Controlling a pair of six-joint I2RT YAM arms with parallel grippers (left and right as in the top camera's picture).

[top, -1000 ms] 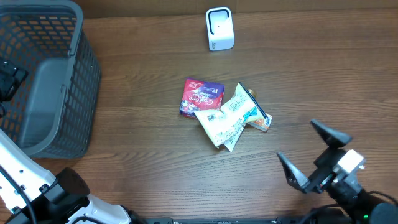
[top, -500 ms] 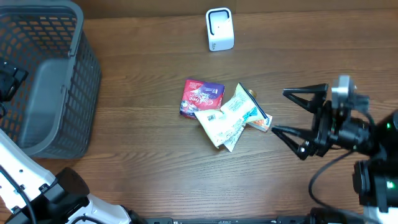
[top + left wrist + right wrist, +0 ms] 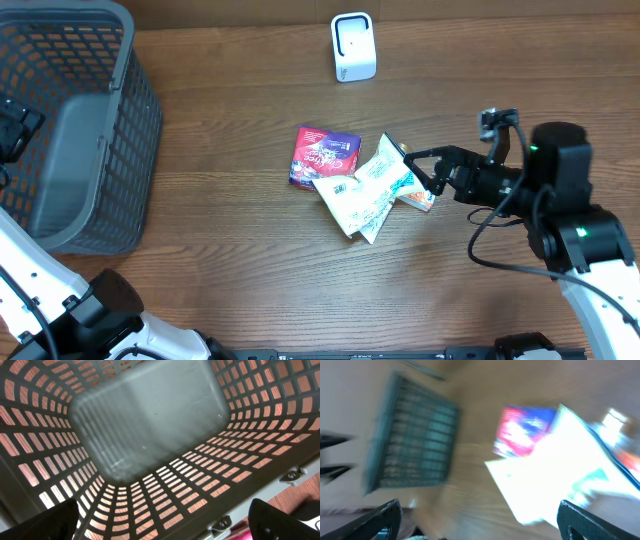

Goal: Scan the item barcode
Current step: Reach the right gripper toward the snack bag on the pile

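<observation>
While left claw (image 3: 161, 515) and right claw (image 3: 421, 172) gape empty, white packet (image 3: 360, 196), long axis seemingly diagonal

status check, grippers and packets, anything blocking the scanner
Left gripper open, over grey basket. Right gripper open, empty, just right of white packet. It overlaps red packet. Nothing between them and white scanner.

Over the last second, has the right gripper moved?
Yes. The right gripper moved from the overhead view's bottom right corner up to the white packets, which stayed put.
</observation>
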